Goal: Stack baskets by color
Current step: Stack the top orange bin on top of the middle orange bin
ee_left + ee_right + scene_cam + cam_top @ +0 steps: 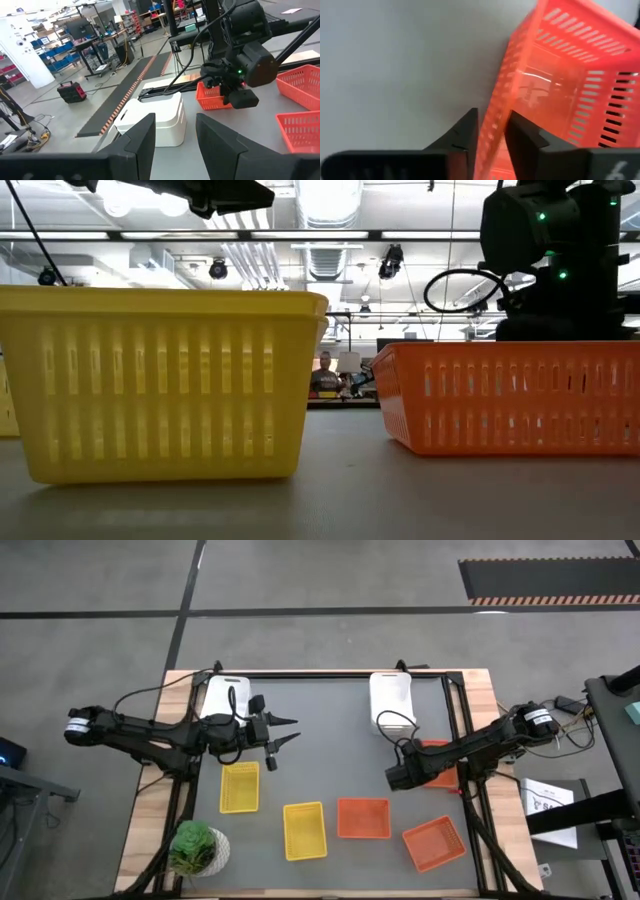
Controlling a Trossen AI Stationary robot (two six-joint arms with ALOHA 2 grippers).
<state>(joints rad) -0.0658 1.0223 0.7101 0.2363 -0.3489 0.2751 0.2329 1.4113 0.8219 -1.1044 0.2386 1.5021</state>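
An orange mesh basket (441,762) sits at the table's right side, and my right gripper (492,117) has come down on its left wall and is closing on it. Two more orange baskets (363,818) (434,843) and two yellow baskets (240,787) (305,830) rest on their bases nearer the front. White baskets (225,695) (392,702) stand at the far edge. My left gripper (285,735) hovers open above the far left, holding nothing. My right gripper is closing on the orange basket's mesh wall (496,107) on the side toward the table's left. One finger (462,132) is outside the wall and the other (525,135) inside the basket. The fingers come steeply from above. The basket's base looks to be on the table.
A green potted plant (197,848) stands at the near left corner. The dark mat's middle (330,755), between the two arms, is bare. In the low view a yellow basket (165,380) and an orange one (510,395) fill the foreground.
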